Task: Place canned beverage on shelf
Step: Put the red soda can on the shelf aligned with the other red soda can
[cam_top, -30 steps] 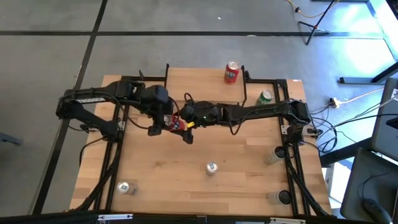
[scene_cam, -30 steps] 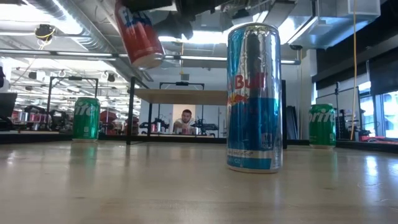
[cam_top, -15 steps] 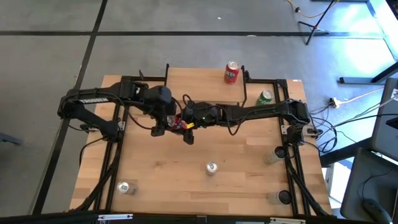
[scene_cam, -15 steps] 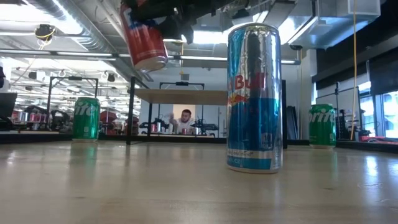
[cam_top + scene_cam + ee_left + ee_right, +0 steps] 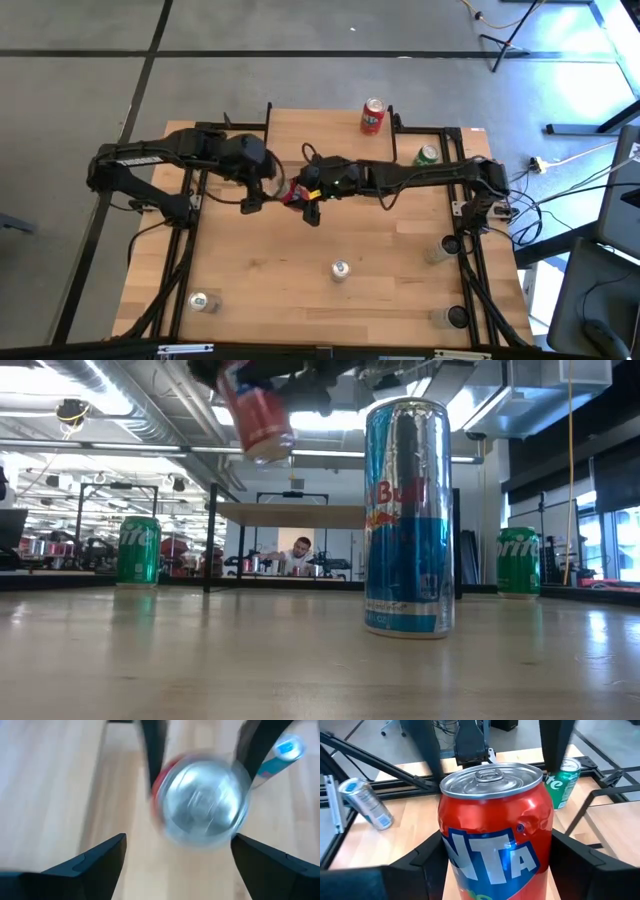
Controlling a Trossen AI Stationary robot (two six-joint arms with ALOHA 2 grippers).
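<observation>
A red soda can (image 5: 289, 196) is held in the air over the middle of the table; it also shows in the low view (image 5: 258, 418). My right gripper (image 5: 297, 196) reaches in from the right and is shut on it. My left gripper (image 5: 262, 196) faces the can's bottom (image 5: 202, 802) from the left. It is open, its fingers (image 5: 85, 865) wide on either side and touching nothing. The shelf (image 5: 290, 515), a light-wood top on thin black legs, stands at the far side, well below and behind the can in the low view. My right gripper pinches the red can's side wall (image 5: 451, 851) between its two fingers (image 5: 417, 865), one on each side of the body. The fingers come from the table's right and lie across the can. The can is lifted clear and tilted, with its lid (image 5: 490, 775) toward my wrist.
A tall blue-silver can (image 5: 408, 515) stands near the front middle (image 5: 340, 269). Green cans (image 5: 138, 550) (image 5: 518, 560) stand to either side. Another red can (image 5: 372, 117) is at the far edge and a green one (image 5: 427, 155) at the far right. More cans stand near the front corners.
The red can has gone a little toward the table's right and far side with my right gripper, and has tipped further. It stays clear of the table. My left gripper stays close by on the can's left.
</observation>
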